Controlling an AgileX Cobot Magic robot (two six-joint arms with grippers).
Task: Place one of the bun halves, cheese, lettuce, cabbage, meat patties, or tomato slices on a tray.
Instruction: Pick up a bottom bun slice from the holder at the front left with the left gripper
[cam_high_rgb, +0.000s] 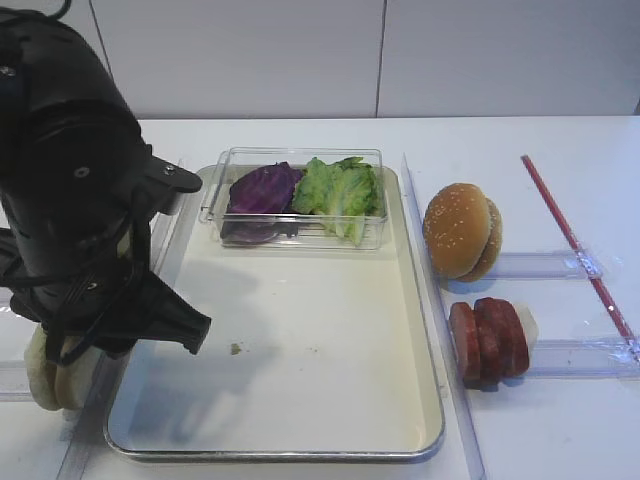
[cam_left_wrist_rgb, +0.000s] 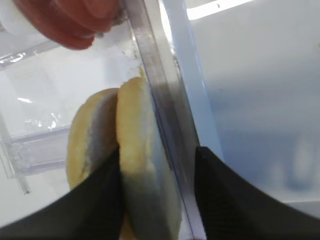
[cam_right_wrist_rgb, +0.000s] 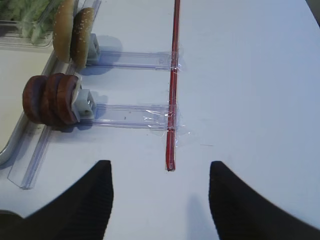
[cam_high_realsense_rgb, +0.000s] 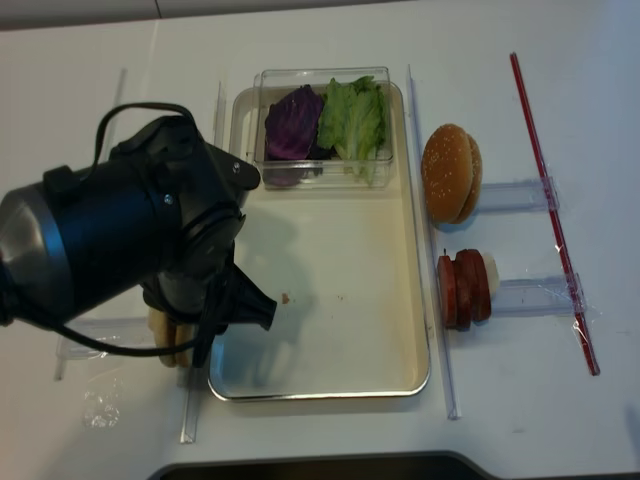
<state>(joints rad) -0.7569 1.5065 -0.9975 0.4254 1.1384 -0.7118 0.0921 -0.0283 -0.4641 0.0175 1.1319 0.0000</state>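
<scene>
The left gripper (cam_left_wrist_rgb: 157, 195) straddles the near bun half (cam_left_wrist_rgb: 145, 165) – fingers (cam_left_wrist_rgb: 95, 200) part open either side, contact unclear, so I cannot tell if it grips. Two bun halves (cam_high_rgb: 52, 370) stand on edge just left of the tray (cam_high_rgb: 300, 330), likely so one can be pinched. Beyond – one cabbage (cam_high_rgb: 262, 190), one lettuce (cam_high_rgb: 338, 190), three patties (cam_high_rgb: 488, 340). The right gripper (cam_right_wrist_rgb: 160, 200) hangs wide open, empty.
</scene>
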